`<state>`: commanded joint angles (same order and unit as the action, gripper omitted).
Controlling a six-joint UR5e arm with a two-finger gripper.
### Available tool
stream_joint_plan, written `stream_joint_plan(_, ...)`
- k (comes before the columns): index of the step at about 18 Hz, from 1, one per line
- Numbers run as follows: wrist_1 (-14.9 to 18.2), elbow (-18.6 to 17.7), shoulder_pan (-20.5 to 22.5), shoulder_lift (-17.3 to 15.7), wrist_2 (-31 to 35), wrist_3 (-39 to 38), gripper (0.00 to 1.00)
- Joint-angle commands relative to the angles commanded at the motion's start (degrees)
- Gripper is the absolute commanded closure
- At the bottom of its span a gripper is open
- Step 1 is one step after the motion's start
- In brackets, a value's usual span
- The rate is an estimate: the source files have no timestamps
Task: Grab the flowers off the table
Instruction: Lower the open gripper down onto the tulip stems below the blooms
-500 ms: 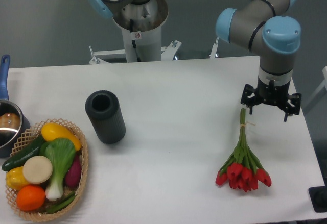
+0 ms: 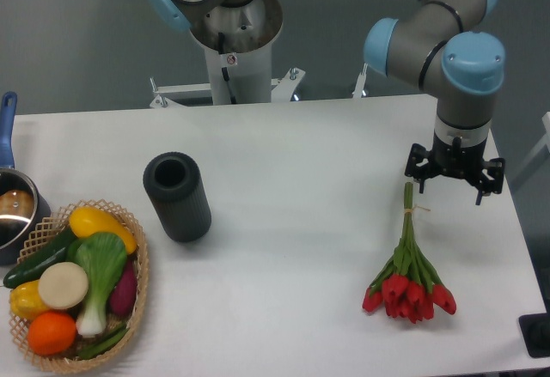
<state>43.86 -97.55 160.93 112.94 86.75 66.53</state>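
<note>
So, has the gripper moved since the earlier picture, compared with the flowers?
Hardly. The gripper sits almost where it was, just beyond the stem ends of the flowers, which lie unmoved on the table; at most a tiny rightward drift.

We see the arm (image 2: 430,25) cut off at the top edge, its upper links out of view. The gripper (image 2: 454,181) hangs beside the stem ends of the flowers (image 2: 409,265); its jaws stand wide open. At left, a pot (image 2: 12,209) with a blue handle is cropped by the edge, and the basket (image 2: 129,222) of produce sits wholly in view in the bottom corner. The table (image 2: 301,154) loses its near edge to the bottom border. A dark object (image 2: 538,334) at lower right is clipped, unidentifiable.
</note>
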Motion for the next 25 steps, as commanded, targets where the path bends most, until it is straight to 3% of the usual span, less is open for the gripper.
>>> stream_joint_plan(6, 0.26, -0.01, -2.98, 3.51, 0.26, -1.32, 0.0)
stream_joint_plan(10, 0.17, 2.71, -4.74, 8.69, 0.35, -1.5, 0.0)
stream_joint_plan(17, 0.17, 3.69, -5.8, 10.9, 0.17, -2.2, 0.0)
stream_joint_plan(18, 0.09, 3.69, -5.98, 10.9, 0.35, -2.72, 0.07)
stream_joint_plan(20, 0.09, 4.21, -6.07, 10.81, 0.35, -3.51, 0.4)
stream_joint_plan(22, -0.09, 4.56, -6.15, 10.9, 0.44, -6.14, 0.94)
stream_joint_plan(23, -0.09, 4.74, -6.15, 10.81, 0.35, -6.5, 1.0)
stream_joint_plan(25, -0.09, 5.35, -6.15, 10.63, 0.26, -6.33, 1.0)
